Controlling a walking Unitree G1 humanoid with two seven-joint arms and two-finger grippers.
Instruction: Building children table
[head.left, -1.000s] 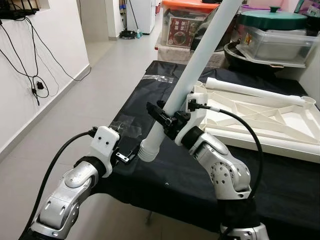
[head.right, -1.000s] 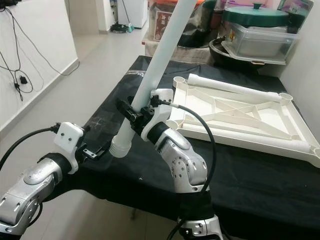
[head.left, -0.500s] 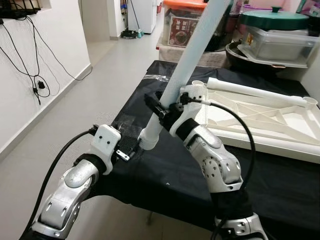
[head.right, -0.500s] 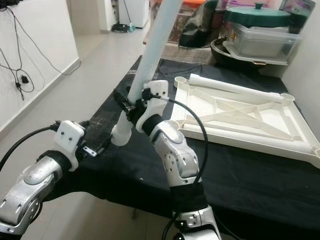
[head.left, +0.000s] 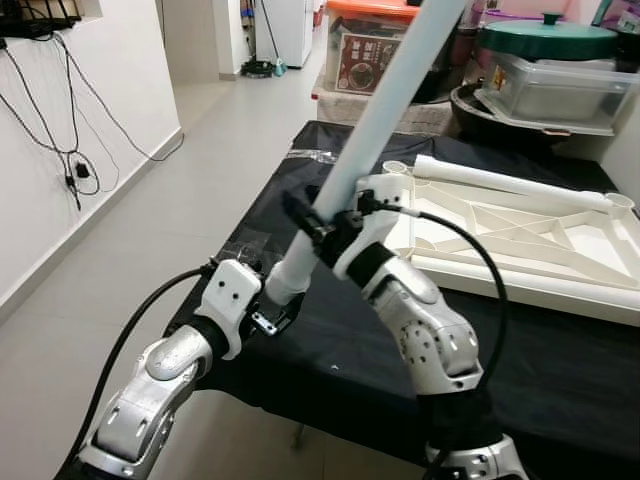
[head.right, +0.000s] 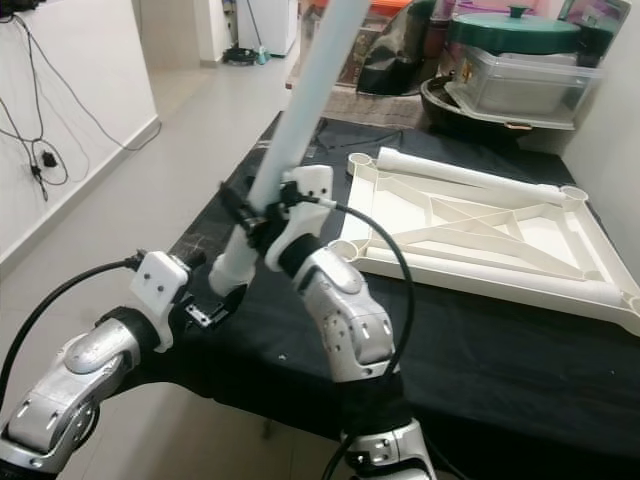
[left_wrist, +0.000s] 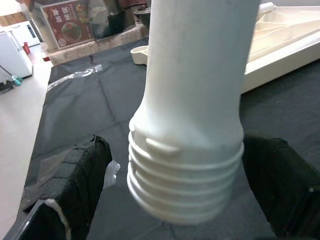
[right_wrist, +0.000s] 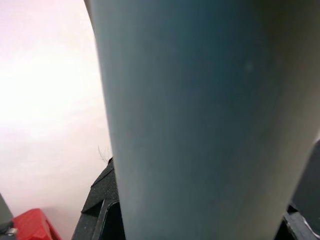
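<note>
Holding the white table leg (head.left: 375, 125) slanted above the near edge of the black tabletop (head.left: 330, 340), the right tool (head.left: 318, 228) is clamped around its lower shaft, threaded end (left_wrist: 182, 190) pointing down. The left tool (left_wrist: 170, 200) sits at that threaded end with its fingers (left_wrist: 75, 175) spread wide either side, not gripping. This looks like the leg-fitting step: next, the leg must swing over to a corner socket (head.left: 394, 168) of the upside-down white table frame (head.left: 520, 235) lying further back, and screw in.
</note>
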